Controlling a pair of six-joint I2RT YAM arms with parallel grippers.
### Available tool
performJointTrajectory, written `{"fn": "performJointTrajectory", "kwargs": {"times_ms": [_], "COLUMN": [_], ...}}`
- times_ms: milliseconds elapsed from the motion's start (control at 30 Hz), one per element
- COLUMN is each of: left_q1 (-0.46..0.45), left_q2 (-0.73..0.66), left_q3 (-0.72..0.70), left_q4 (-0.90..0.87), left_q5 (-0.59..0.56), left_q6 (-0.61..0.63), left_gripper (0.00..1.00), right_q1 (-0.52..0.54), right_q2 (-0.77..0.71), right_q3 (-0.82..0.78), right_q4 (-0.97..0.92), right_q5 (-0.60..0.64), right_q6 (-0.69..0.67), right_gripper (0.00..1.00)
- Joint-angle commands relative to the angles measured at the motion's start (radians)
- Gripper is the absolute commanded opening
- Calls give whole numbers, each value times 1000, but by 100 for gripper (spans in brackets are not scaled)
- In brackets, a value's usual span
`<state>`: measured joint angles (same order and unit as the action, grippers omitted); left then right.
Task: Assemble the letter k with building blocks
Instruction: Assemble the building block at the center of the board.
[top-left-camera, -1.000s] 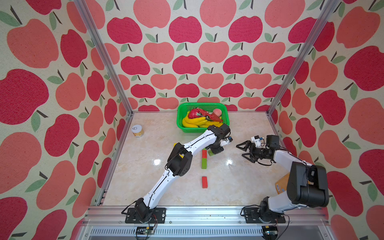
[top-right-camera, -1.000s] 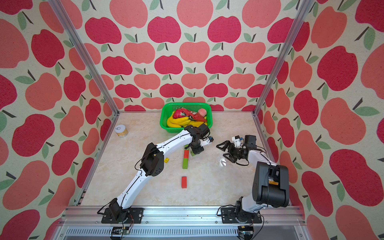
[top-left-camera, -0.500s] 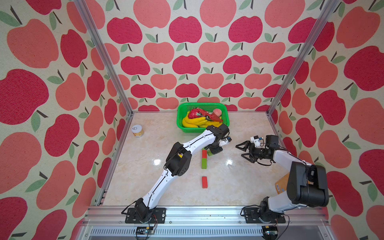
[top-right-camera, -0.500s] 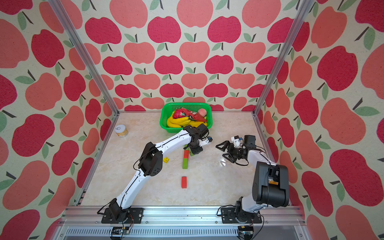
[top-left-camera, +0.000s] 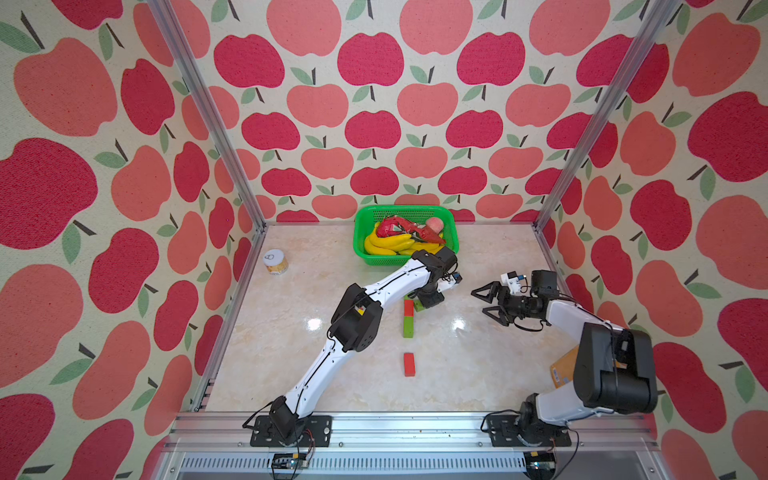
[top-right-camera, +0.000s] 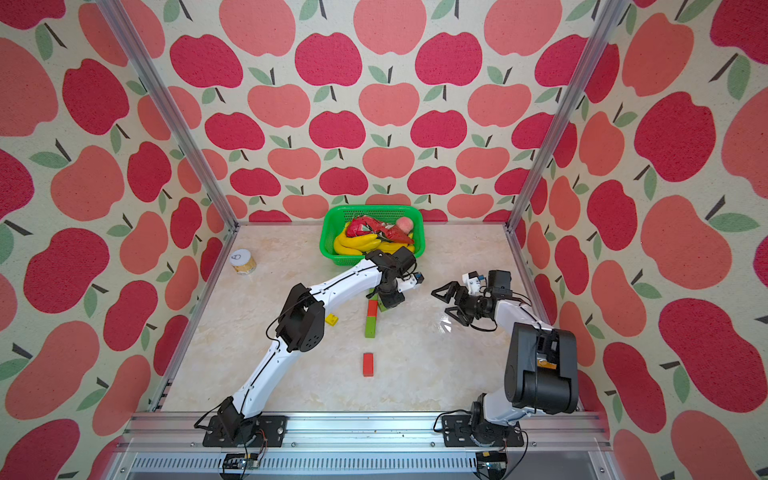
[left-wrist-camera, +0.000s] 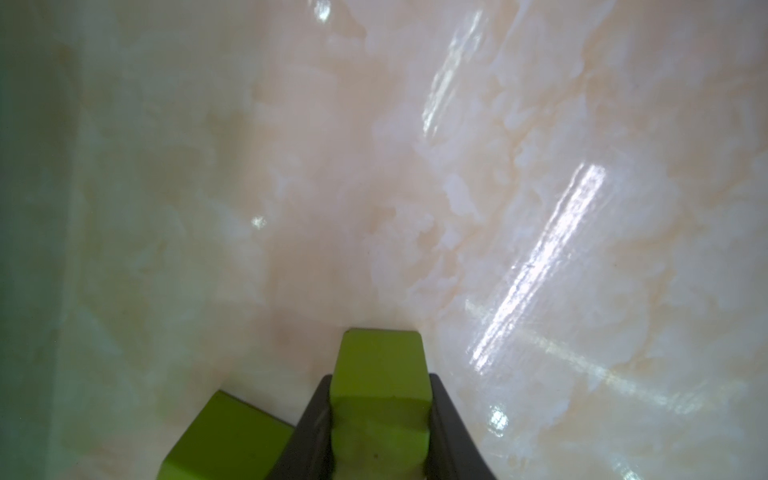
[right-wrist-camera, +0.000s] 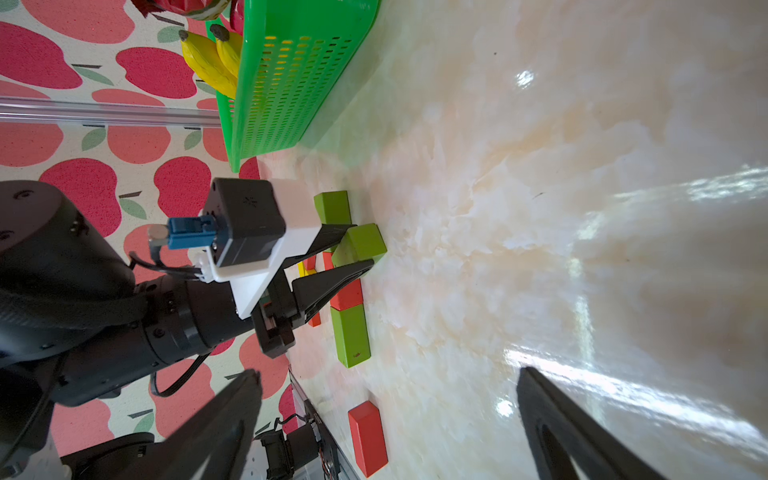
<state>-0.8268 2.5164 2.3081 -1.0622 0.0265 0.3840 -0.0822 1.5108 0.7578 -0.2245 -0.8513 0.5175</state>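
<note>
Narrow-set left pincer pinches the held green brick by its long sides, with the brick end poking past the fingertips. It is low at the marble table; contact unclear. In both top views this pincer sits just toward 12 o'clock of table centre, at the far end of a two-brick line. That line is a red brick end to end with a long green brick, touching. Held brick peeks out at 1 o'clock of the red one, just beside it. Second green brick lies flat on the basket side of the pincer. Lone red brick at 6 o'clock of the line, well apart. Yellow brick at 9 o'clock of the line, near the left arm's elbow. Empty right pincer hovers at 3 o'clock, jaws wide, aimed toward the left one. Green basket of toy bananas at 12 o'clock by the back wall. Tin can at 10 o'clock.
</note>
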Motion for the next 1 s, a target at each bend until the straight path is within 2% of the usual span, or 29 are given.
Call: {"fn": "performJointTrajectory", "kwargs": {"times_ms": [0,100,200,267,367,700,967], "left_q1": [12,11,12,9,9,-7,-6], "left_q2": [-4,-1,0,-2,-9,-47,-175], "left_q3": [-27,-26,-26,-28,-26,42,-34], "left_q4": [-22,-22,-23,-19,3,62,173], "left_q5": [-25,-26,-29,-28,-22,31,-76], "left_q6": [-28,-29,-30,-30,-22,-11,-11], "left_gripper": [18,22,34,48,58,62,62], "right_q1": [9,9,8,9,10,12,15], "right_q2": [16,15,17,16,19,27,45], "right_q3": [-2,-2,-1,0,-1,-1,8], "right_q4": [5,4,4,6,8,11,7], "right_q5": [-13,-14,-14,-14,-14,-15,-19], "right_q6": [-2,-2,-2,-2,0,-2,-3], "right_gripper": [99,99,99,99,99,99,99]}}
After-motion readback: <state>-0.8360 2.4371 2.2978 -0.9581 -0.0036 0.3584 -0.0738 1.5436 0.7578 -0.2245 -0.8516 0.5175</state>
